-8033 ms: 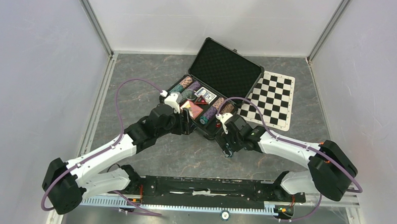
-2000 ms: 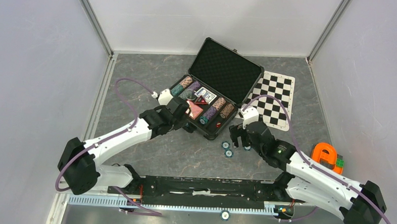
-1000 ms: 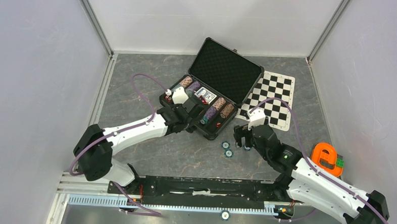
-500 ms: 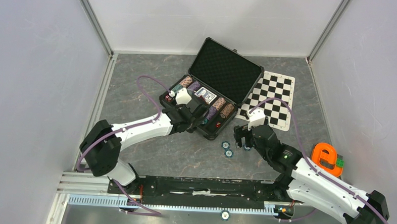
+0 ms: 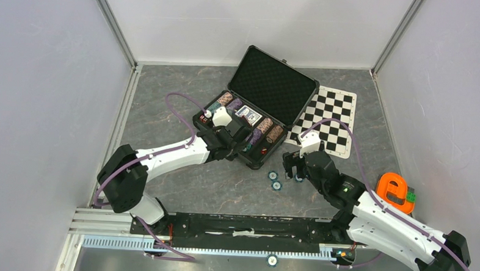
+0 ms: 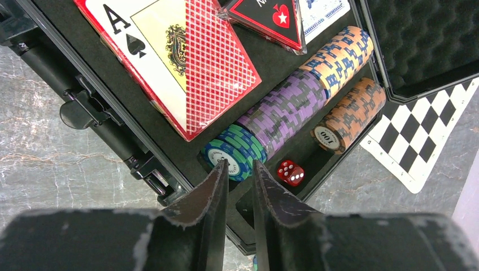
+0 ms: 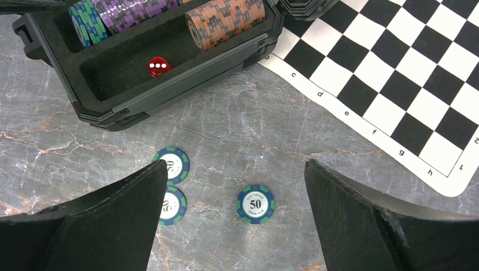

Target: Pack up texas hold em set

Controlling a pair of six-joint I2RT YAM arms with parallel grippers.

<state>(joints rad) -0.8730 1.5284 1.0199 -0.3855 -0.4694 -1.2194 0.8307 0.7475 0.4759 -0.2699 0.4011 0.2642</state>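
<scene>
Grey marble table (image 5: 223,183), pretty cluttered. My left gripper (image 6: 240,165) hangs over the open case (image 5: 270,82), jaws cracked just a sliver, nothing in them, tips right above the teal chips (image 6: 229,153). Right gripper (image 7: 234,165) gapes wide and empty, one loose chip (image 7: 255,204) on the table between its fingers, two more chips (image 7: 171,186) beside one finger.
</scene>
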